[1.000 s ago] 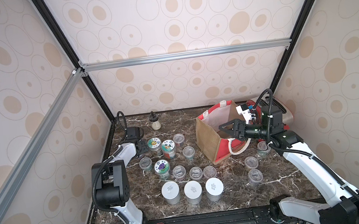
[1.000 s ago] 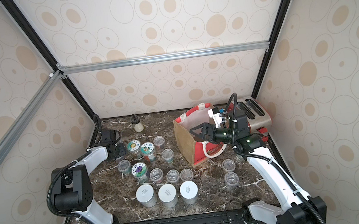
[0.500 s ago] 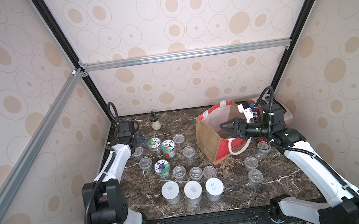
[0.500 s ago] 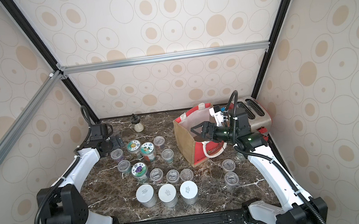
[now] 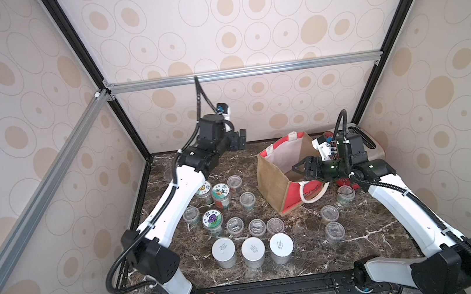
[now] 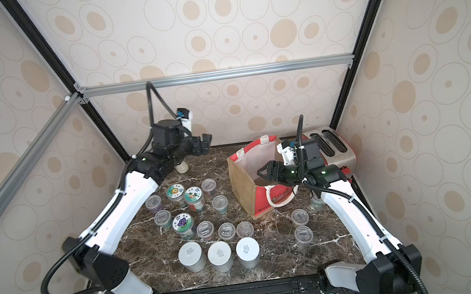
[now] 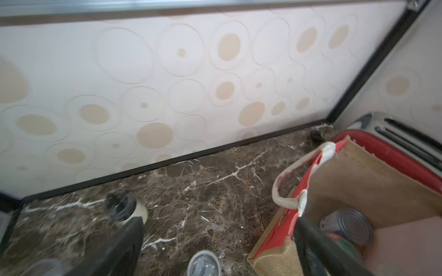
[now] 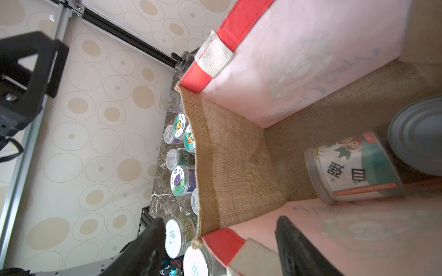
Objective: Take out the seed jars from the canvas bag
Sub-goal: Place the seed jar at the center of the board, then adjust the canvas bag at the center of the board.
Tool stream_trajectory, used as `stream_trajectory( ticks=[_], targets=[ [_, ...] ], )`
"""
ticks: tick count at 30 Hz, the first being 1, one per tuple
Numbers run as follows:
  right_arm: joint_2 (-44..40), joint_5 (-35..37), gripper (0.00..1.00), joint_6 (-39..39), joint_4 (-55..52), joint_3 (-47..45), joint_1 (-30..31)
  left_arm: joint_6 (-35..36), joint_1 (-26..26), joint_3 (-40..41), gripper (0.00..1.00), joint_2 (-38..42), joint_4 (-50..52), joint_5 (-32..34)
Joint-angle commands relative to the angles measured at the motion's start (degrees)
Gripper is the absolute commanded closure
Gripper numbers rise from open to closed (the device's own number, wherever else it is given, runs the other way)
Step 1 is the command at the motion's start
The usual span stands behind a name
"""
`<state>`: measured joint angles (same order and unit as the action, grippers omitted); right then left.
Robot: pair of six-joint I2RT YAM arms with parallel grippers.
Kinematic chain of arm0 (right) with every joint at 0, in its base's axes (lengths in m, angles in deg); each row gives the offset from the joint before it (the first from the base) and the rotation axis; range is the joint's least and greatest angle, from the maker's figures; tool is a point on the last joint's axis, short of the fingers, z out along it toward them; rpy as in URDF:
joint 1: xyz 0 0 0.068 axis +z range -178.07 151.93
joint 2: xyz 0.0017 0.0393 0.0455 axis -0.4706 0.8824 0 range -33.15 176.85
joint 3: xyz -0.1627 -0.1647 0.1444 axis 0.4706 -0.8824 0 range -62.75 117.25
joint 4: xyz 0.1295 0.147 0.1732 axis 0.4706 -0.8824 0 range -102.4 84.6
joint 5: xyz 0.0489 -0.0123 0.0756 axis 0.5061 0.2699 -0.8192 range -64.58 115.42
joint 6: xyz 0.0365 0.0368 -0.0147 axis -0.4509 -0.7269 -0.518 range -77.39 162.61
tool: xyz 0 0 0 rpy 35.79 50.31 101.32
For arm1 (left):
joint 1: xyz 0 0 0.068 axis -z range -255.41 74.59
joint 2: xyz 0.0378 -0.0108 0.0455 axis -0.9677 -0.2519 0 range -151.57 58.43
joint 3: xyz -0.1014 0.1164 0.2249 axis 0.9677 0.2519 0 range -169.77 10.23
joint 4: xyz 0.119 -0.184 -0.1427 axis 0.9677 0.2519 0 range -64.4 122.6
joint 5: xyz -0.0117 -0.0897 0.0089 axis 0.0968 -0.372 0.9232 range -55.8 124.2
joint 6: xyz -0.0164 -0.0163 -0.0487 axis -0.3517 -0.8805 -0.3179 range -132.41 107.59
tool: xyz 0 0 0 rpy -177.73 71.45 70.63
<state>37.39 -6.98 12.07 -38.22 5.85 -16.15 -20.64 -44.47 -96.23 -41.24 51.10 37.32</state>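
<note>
left gripper (image 5: pixel 239 141) high up, jaws spread and empty, right gripper (image 5: pixel 300 173) at the canvas bag (image 5: pixel 272 186) rim, jaws spread either side, seed jars (image 8: pixel 354 167) lying inside, more seed jars (image 5: pixel 247 199) on the bench (image 5: pixel 302 255)

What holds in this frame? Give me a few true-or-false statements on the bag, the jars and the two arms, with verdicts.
1. A jar lies on its side inside the bag. True.
2. The left gripper holds a jar. False: its jaws are open and empty, raised above the table.
3. Three white-lidded jars stand in a row near the table's front edge. True.
4. The bag lies tipped on its side. False: it stands with its mouth up.
5. The right gripper hovers over the white-lidded jars. False: it is at the bag, its open jaws straddling the rim.
</note>
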Motion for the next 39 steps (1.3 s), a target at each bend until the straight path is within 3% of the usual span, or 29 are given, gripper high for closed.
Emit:
stream_trajectory(
  ticks=[1,8,18,23,27,34,39],
  targets=[
    [-1.71,0.73,0.25,2.54,-3.28,-0.69,-0.31,7.46,2.6,-8.75,0.02,-8.27,3.4,-4.62],
    [-3.56,1.01,0.25,4.15,-5.81,-3.24,-0.32,10.75,7.53,-29.93,0.02,-25.25,12.59,-7.81],
    [-5.98,0.17,0.25,4.36,-5.98,-7.17,-0.32,13.17,10.23,-29.46,0.02,-28.42,13.57,4.29],
    [-6.56,-0.04,0.25,4.22,-5.68,-8.01,-0.32,13.77,10.85,-29.75,0.05,-29.84,14.34,6.55],
    [-6.9,-0.03,0.25,4.27,-5.85,-8.39,-0.31,12.94,10.82,-31.37,0.22,-31.24,15.78,5.75],
    [-6.79,0.15,0.25,3.85,-5.06,-8.23,-0.32,11.66,11.01,-35.06,1.0,-30.87,14.74,1.32],
    [-4.52,0.38,0.26,2.59,-2.4,-5.65,-0.32,14.58,11.09,-35.16,1.0,-28.63,6.12,5.21]
  ],
)
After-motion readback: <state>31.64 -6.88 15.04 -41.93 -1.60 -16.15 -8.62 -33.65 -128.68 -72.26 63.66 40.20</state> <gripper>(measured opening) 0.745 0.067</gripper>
